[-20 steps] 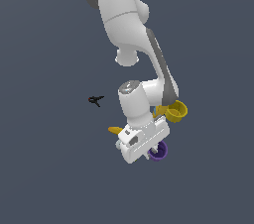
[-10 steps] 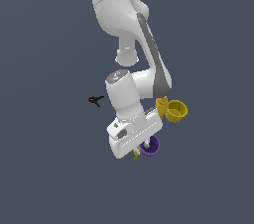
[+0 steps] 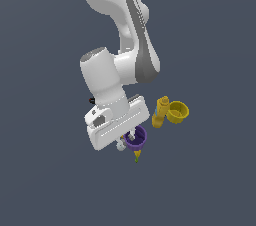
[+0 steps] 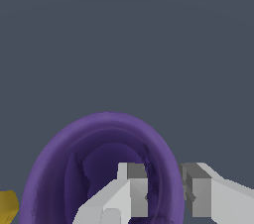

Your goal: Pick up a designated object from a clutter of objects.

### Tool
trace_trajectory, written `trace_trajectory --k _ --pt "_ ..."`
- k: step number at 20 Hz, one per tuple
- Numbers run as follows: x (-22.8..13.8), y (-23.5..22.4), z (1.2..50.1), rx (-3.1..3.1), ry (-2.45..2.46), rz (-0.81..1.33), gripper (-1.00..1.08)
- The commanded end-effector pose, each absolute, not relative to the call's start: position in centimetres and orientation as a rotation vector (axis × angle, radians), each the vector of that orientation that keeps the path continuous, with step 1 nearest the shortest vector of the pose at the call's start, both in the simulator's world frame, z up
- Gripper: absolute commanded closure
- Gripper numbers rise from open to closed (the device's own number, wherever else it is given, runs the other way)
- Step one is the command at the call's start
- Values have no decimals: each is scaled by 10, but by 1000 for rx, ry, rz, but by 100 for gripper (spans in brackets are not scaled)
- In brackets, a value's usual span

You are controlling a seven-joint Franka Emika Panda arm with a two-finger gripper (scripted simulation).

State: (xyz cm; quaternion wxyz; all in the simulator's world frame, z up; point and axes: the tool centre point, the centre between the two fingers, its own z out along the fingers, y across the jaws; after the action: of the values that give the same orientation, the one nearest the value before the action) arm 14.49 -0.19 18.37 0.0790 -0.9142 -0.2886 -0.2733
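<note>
While the arm leaned low over the grey worktop [image 3: 45, 180], the claw [image 4: 163, 191] straddled the purple cup's [image 3: 136, 139] rim: one finger [image 4: 130, 188] inside the bowl, the other outside the wall, both close against it. They pinched the wall between them. Purple cup was held upright, mouth up, under the white wrist housing, above the middle of the worktop. Yellow cup [image 3: 177, 112] stood apart from it toward the exterior view's right, with the yellow bottle [image 3: 161, 111] touching or just beside that cup. A small white ball [image 3: 120, 146] sat just beside the purple cup, and a yellowish tip [image 3: 136, 156] poked out below it. Wrist view showed the purple interior large, plus a yellow scrap [image 4: 7, 207] at the frame edge.
</note>
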Motion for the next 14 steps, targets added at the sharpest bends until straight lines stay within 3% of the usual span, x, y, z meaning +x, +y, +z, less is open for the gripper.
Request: trace_trajectory --k 1,14 --pt "142 -17 202 -2736 -865 -819 108" --pt "126 -107 298 -2734 -864 -811 108"
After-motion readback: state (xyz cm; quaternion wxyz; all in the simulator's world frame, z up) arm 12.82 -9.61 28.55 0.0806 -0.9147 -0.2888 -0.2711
